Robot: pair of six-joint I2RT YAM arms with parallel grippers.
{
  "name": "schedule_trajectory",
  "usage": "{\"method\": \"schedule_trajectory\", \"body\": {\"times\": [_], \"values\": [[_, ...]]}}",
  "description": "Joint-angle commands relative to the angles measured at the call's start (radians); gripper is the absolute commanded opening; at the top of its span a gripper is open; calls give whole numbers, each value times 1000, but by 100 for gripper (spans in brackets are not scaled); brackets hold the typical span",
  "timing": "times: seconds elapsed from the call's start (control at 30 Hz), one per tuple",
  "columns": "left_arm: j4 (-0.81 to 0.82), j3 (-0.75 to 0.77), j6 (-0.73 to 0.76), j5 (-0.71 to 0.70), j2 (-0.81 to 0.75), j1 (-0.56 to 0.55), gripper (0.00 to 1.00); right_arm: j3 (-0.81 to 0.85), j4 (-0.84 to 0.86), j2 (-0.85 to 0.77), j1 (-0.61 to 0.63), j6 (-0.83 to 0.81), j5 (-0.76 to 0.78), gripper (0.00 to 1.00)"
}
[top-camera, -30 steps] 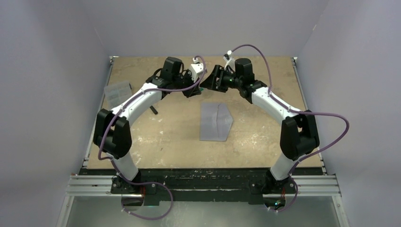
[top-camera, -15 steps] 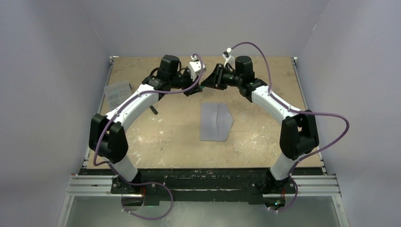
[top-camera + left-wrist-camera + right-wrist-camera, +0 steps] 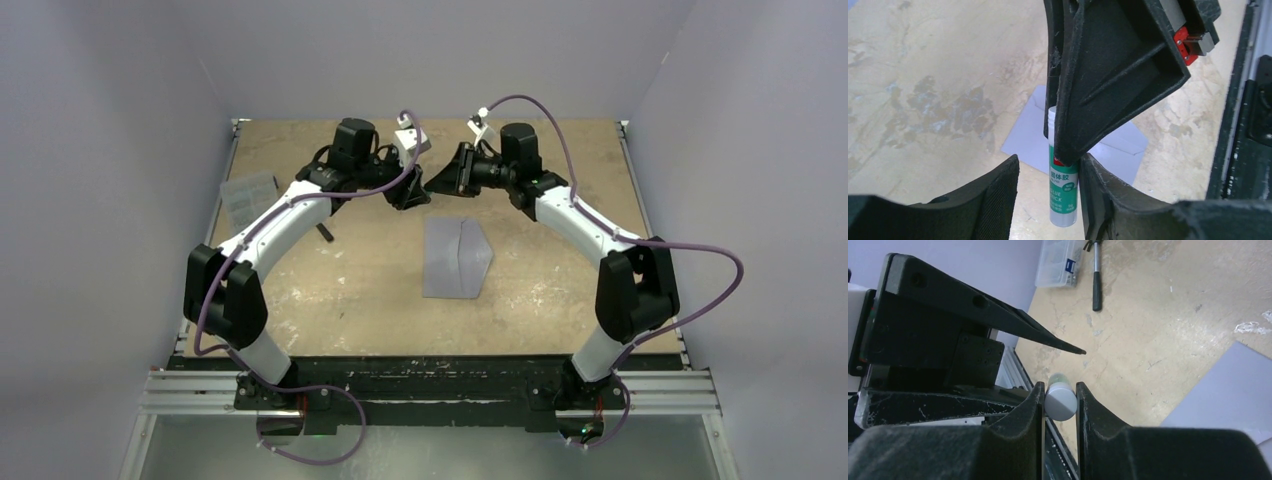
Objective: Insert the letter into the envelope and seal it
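The grey-blue envelope (image 3: 455, 258) lies flat mid-table, its pointed flap turned out to the right; part of it also shows in the left wrist view (image 3: 1023, 142) and in the right wrist view (image 3: 1228, 390). The letter is not visible in any view. Above the table beyond the envelope, both grippers meet at a green-and-white glue stick (image 3: 1063, 192). My right gripper (image 3: 1059, 390) is shut on the stick's grey end (image 3: 1061, 403). My left gripper (image 3: 1048, 165) is open around the stick's lower part, with a clear gap on one side. From above, the left gripper (image 3: 408, 192) and right gripper (image 3: 440, 181) nearly touch.
A clear ribbed plastic box (image 3: 248, 196) sits at the table's left edge, also visible in the right wrist view (image 3: 1060, 262). A dark-handled tool (image 3: 325, 232) lies near it (image 3: 1096, 280). Grey walls close in the table on three sides.
The left jaws have opened off the glue stick while the right jaws have closed onto it. Both wrists shifted slightly; the envelope has not moved.
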Motion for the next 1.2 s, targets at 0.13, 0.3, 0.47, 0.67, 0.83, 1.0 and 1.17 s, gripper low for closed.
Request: {"method": "schedule_trajectory", "body": {"times": [0.13, 0.3, 0.47, 0.67, 0.83, 1.0, 1.17], "values": [[8, -7, -15, 177, 12, 35, 25, 1, 48, -68, 3, 16, -123, 0], [16, -21, -32, 249, 15, 66, 31, 13, 68, -62, 3, 38, -126, 0], [-10, -8, -34, 267, 42, 69, 40, 8, 68, -61, 3, 42, -139, 0], [-61, 5, -15, 230, 59, 69, 47, 6, 66, -64, 3, 34, -141, 0], [-21, -7, -33, 222, 45, 70, 30, 7, 46, -64, 2, 5, -142, 0], [20, -3, -75, 259, 56, 70, 33, 20, -9, -65, 4, -53, -136, 0], [27, 3, -63, 277, 67, 70, 33, 29, -7, -64, 4, -58, -139, 0]]}}
